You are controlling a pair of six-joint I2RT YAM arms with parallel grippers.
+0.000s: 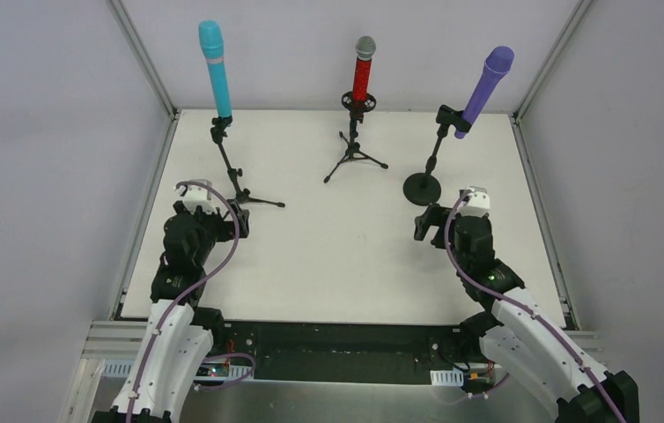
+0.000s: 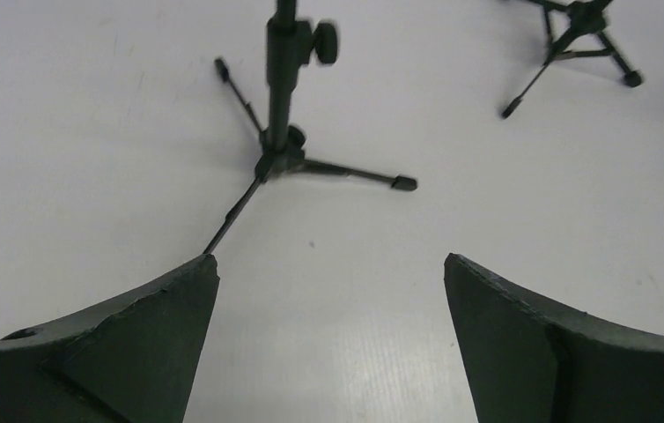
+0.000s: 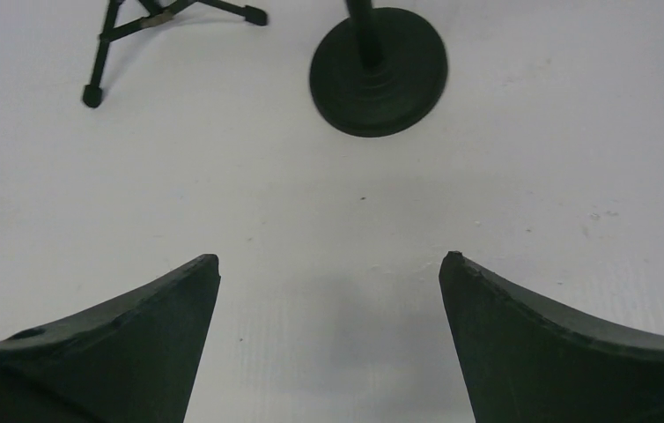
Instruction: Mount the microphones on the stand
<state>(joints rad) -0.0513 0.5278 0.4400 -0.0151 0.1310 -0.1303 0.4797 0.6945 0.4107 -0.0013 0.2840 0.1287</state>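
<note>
Three microphones sit in black stands at the back of the white table [image 1: 346, 256]. The cyan one [image 1: 215, 69] stands upright in the left tripod stand [image 1: 233, 176]. In the middle tripod stand [image 1: 353, 145] is the red one [image 1: 363, 70] with its silver head. On the right, the purple one [image 1: 484, 88] leans in the clip of the round-base stand [image 1: 423, 187]. My left gripper [image 2: 331, 260] is open and empty, just short of the left tripod [image 2: 282, 150]. My right gripper [image 3: 331, 257] is open and empty, in front of the round base [image 3: 379, 70].
Metal frame posts [image 1: 143, 62] and grey walls bound the table at the back and sides. A leg of the left tripod [image 1: 262, 203] reaches toward the table's middle. The middle tripod's feet [image 3: 126, 26] show in the right wrist view.
</note>
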